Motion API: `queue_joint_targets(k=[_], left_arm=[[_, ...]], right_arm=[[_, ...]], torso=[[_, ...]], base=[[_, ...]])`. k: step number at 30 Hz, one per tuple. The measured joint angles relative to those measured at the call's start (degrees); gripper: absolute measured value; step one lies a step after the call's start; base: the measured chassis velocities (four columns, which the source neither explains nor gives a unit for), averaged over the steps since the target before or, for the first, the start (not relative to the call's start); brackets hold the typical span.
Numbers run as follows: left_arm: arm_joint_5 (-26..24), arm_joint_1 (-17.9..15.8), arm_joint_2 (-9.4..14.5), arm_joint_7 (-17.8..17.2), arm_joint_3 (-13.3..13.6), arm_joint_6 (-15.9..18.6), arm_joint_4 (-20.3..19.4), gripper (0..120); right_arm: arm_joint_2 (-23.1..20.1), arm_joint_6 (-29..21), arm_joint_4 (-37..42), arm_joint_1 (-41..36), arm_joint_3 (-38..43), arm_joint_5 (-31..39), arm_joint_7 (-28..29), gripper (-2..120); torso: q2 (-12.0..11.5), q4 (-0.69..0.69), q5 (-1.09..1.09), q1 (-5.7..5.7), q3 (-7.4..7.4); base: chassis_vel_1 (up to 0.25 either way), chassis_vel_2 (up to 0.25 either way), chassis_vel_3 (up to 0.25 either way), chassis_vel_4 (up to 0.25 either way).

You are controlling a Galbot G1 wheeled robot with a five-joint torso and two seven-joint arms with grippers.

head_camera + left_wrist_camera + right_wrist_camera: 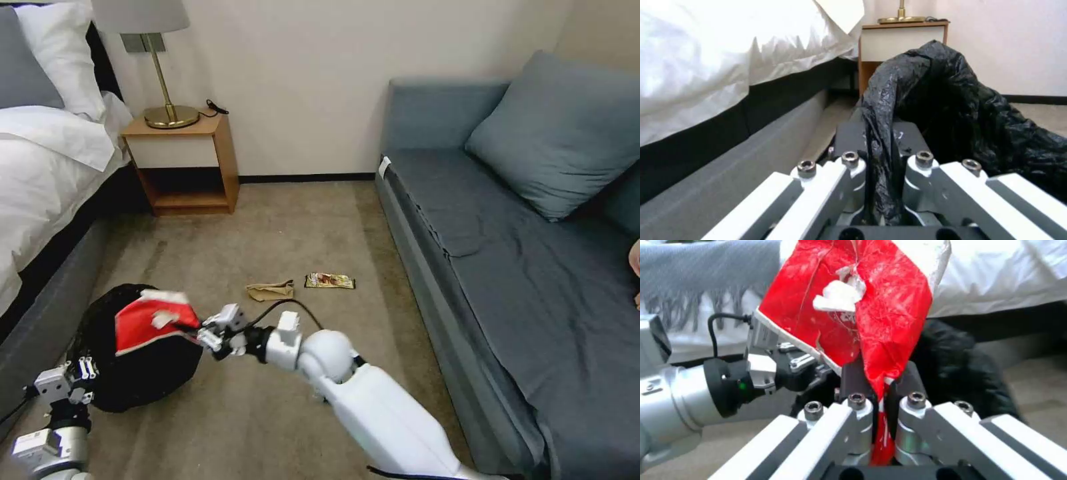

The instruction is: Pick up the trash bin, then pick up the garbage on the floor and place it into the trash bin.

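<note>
Head high; wrists near trash bin (pixel 133 360)

Both pincers (pixel 85 379) (pixel 205 331) clamped tight.

Snack bag (pixel 150 320) over bin (pixel 133 373), bedside.

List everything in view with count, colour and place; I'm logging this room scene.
trash bin: one, black bag liner, held up beside bed
red snack bag: one, red and white, over the bin
paper bag: one, brown, crumpled, on carpet
snack wrapper: one, yellow-brown, beside the paper bag
nightstand: one, wood, against wall
lamp: one, brass base, on nightstand
bed: one, white linen
sofa: one, blue-grey
left gripper: shut on bin liner
right gripper: shut on red snack bag
</note>
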Motion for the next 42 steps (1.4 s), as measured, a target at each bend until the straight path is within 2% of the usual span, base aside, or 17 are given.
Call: queue_joint_targets(k=[2, 5, 9, 12, 15, 22, 32, 35, 37, 38, 41, 42], left_arm=[[0.2, 0.0, -0.2, 0.0, 0.8, 0.0, -0.2, 6], [0.3, 0.0, -0.4, 0.0, 1.6, 0.1, -0.3, 6], [0.6, -0.2, -0.7, 0.1, 2.2, 0.1, -0.3, 6], [0.7, -0.4, -0.9, 0.1, 2.7, 0.1, -0.3, 6], [0.7, -0.3, -0.9, 0.1, 2.8, 0.0, -0.1, 6], [-0.3, -0.2, -0.6, 0.4, 3.7, 0.0, 0.8, 6], [-0.4, 0.1, -0.6, 0.5, 6.0, 0.0, 1.0, 6], [-0.7, 0.2, -0.6, 0.5, 6.2, 0.0, 1.1, 6], [-1.3, 0.4, -0.4, 0.5, 6.3, 0.0, 1.6, 6], [-1.3, 0.4, -0.4, 0.5, 6.3, 0.0, 1.6, 6], [-1.5, 0.5, 0.0, 0.6, 6.3, 0.0, 1.8, 6], [-1.5, 0.5, 0.0, 0.6, 6.3, 0.0, 1.8, 6]], right_arm=[[2.6, 0.3, -4.0, 2.1, -1.6, -0.1, 0.5, 2], [3.7, 0.8, -7.3, 3.5, -2.5, -0.4, 0.9, 2], [3.8, 1.5, -11.0, 4.6, -3.0, -1.0, 1.5, 2], [3.8, 4.6, -17.1, 5.2, -2.8, -3.1, 2.9, 2], [3.8, 5.6, -19.6, 5.1, -2.3, -4.0, 3.6, 2], [3.7, 6.0, -22.4, 4.9, -1.9, -5.4, 3.9, 2], [3.6, 6.1, -22.2, 4.1, -2.2, -6.0, 5.2, 2], [3.6, 6.1, -22.1, 3.9, -2.2, -6.0, 5.4, 6], [3.6, 6.1, -22.2, 3.7, -1.9, -6.0, 5.9, 19], [3.6, 6.1, -22.2, 3.7, -1.9, -6.0, 5.9, 19], [3.6, 6.1, -22.2, 3.3, -1.5, -6.0, 6.3, 33], [3.6, 6.1, -22.2, 3.3, -1.5, -6.0, 6.3, 33]], torso=[[0.0, 0.00, 0.00, 0.00, 0.00], [0.0, 0.01, 0.01, 0.00, 0.00], [0.0, 0.00, 0.00, 0.00, 0.00], [0.0, -0.01, 0.00, 0.00, 0.00], [0.0, -0.01, 0.01, 0.00, 0.00], [0.0, -0.01, 0.01, 0.00, 0.00], [0.0, -0.01, 0.01, 0.00, 0.00], [0.0, -0.01, 0.01, 0.00, 0.00], [0.0, -0.01, 0.01, 0.00, 0.00], [0.0, -0.01, 0.01, 0.00, 0.00], [0.0, 0.00, 0.01, 0.00, 0.00], [0.0, 0.00, 0.01, 0.00, 0.00]], base=[[0.000, 0.000, 0.000, 0.000], [0.000, 0.000, 0.000, 0.000], [0.000, 0.000, 0.000, 0.000], [0.000, 0.000, 0.000, 0.000], [0.000, 0.000, 0.000, 0.000], [0.000, 0.000, 0.000, 0.000], [0.000, 0.000, 0.000, 0.000], [0.000, 0.000, 0.000, 0.000], [0.000, 0.000, 0.000, 0.000], [0.000, 0.000, 0.000, 0.000], [0.000, 0.000, 0.000, 0.000], [0.000, 0.000, 0.000, 0.000]])
